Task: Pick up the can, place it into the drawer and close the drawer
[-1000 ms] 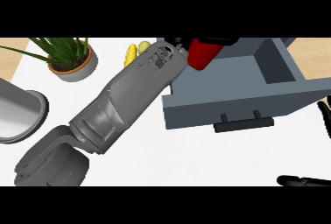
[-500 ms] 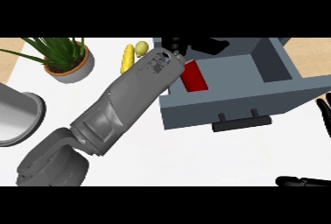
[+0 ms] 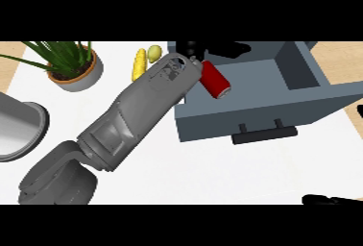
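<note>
Head view; can (image 3: 215, 79) lies in drawer (image 3: 322, 94) by left wall

One can (image 3: 214, 79), one drawer (image 3: 248, 117), one plant (image 3: 71, 65), one pot (image 3: 18, 127), two hands (image 3: 212, 48)

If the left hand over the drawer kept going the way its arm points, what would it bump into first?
Probably the drawer's far right wall; the left hand points up-right above the red can. Depth is unclear.

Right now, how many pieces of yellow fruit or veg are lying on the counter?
2. A long yellow one lies between the potted plant and the grey drawer. A rounder yellow-green one sits just right of it, against the left forearm, which may hide more.
</note>
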Available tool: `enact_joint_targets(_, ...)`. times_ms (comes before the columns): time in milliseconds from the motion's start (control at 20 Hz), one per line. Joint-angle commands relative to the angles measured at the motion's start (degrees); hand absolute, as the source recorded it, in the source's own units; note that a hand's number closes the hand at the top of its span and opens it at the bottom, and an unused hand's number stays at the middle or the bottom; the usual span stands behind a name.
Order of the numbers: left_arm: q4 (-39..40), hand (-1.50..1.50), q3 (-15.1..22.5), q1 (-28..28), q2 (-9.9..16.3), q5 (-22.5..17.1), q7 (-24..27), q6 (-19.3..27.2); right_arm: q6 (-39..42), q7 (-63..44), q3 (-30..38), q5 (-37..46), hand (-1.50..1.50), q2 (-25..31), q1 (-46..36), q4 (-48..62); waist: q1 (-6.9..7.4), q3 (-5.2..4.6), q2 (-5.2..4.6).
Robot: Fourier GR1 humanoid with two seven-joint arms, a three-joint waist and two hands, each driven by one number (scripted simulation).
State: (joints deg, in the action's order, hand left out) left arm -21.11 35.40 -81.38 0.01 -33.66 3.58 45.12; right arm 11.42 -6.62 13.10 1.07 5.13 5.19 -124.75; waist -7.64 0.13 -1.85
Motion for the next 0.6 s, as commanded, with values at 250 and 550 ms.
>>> enact_joint_targets(250,-3.22,-1.50,-0.22,0.76,-0.01,-4.72,1.58,0.19,1.06,5.90,-1.98,10.95,-1.50,4.58,-0.33,-1.69,1.66,-0.03,0.45)
enact_joint_targets(550,-2.62,-1.50,-2.19,-1.06,-0.01,-6.44,4.27,0.45,-1.52,6.72,-7.09,24.14,-1.50,6.15,-2.46,-1.20,4.17,-0.11,0.70)
